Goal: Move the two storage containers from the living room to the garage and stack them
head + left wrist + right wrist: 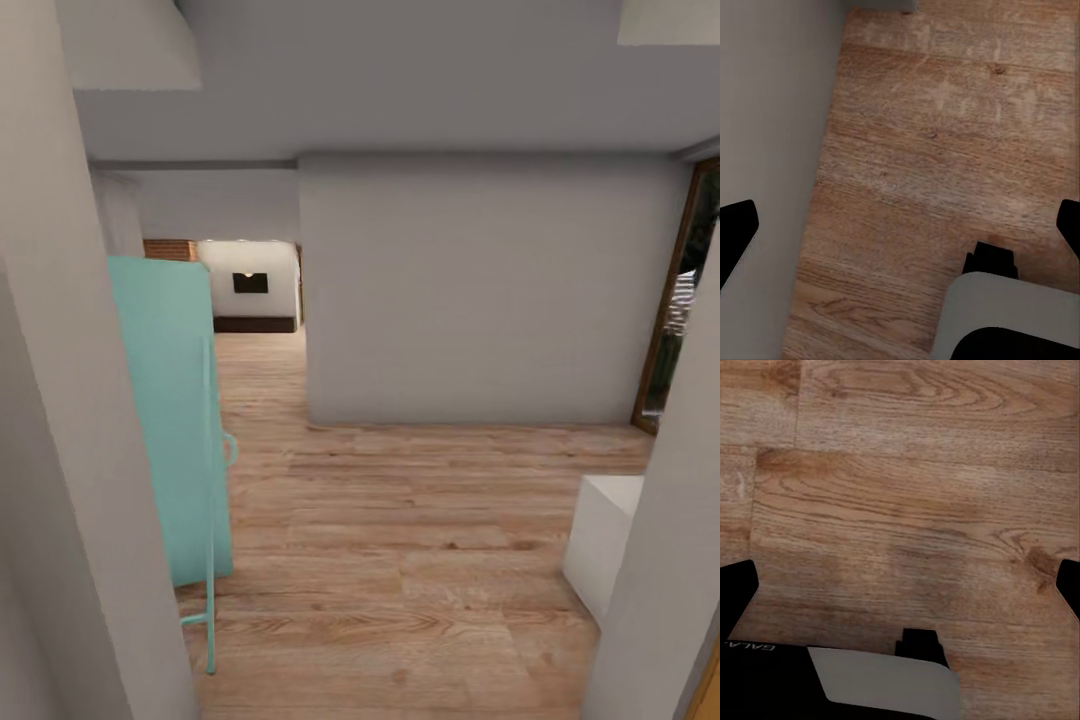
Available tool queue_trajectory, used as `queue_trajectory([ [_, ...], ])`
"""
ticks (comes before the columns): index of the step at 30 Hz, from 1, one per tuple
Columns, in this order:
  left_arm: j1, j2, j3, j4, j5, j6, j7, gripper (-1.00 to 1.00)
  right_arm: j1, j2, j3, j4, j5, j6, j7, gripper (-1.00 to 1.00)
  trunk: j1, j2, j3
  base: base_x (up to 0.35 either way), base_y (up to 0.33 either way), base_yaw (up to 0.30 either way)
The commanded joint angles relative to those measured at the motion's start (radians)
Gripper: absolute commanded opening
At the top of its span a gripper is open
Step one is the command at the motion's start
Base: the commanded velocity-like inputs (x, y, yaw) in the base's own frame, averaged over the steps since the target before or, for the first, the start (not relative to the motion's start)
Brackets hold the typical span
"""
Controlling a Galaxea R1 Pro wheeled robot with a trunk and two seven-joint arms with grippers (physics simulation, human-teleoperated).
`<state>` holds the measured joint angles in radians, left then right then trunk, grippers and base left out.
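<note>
Down a hallway of pale wood planks, our head camera looks between grey walls toward the living room, its brick chimney and dark low cabinet far ahead; a turquoise panel stands at left, a white block at right. At our left gripper, black fingers spread wide, holding nothing, above planks beside a grey wall. At our right gripper, fingers likewise gape empty over bare planks.

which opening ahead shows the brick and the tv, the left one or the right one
The left opening, past the mint-green panel: red brick and a black TV show there. The right opening has a wooden frame with greenery behind.
</note>
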<state>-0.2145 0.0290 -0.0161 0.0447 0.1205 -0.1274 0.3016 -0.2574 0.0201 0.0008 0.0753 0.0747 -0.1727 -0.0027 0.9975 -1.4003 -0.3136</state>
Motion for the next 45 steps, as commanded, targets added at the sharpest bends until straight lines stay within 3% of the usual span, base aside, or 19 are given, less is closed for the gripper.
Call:
queue_trajectory([
  [1, -0.002, 0.0, -0.002, 0.004, 0.01, -0.009, -0.001, 1.0, -0.002, 0.0, -0.001, 0.004, 0.007, -0.007, 0.0, 1.0, 0.001, -0.001, -0.001, 0.341, 0.0, 0.0],
  [45, -0.002, -0.001, -0.003, 0.003, 0.01, -0.009, -0.001, 1.0, -0.002, 0.001, 0.0, 0.004, 0.008, -0.007, 0.0, 1.0, 0.001, -0.001, -0.001, 0.341, 0.0, 0.0],
])
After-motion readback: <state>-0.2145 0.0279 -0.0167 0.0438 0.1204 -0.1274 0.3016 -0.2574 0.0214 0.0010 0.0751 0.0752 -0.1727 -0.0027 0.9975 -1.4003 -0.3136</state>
